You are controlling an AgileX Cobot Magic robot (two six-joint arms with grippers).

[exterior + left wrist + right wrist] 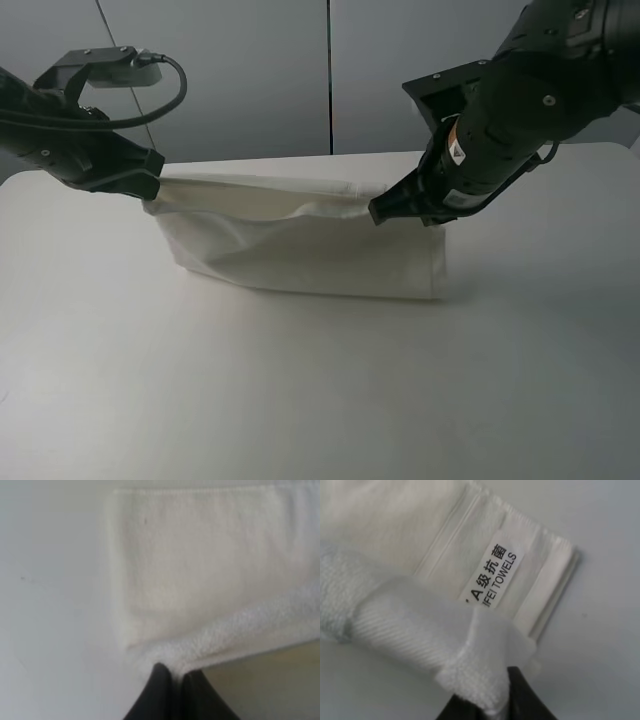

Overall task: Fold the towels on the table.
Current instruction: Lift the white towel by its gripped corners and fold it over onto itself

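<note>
A broad white bench (300, 420) carries the single white towel (300, 255), which sits toward the far side, its lower part resting on the surface and its upper edge lifted clear between two black arms. The step in hand appears to be the first fold. The raised long edge sags across the middle, strung between the left gripper (150, 182) at one corner and the right gripper (383, 212) at the other. Each gripper is clamped on terry cloth, its jaws pinched almost together with a corner of towel bunched between them (both wrist views show the cloth squeezed right at the tips). Next, on this reading, both arms need to open their grippers and let go of the edge about where they are. They should let it drop from above the bench, without lowering it first. Below the right gripper's hold, the woven band (445, 540) runs along the resting layer. Beside it sits the small white label (492, 575) with dark lettering.
</note>
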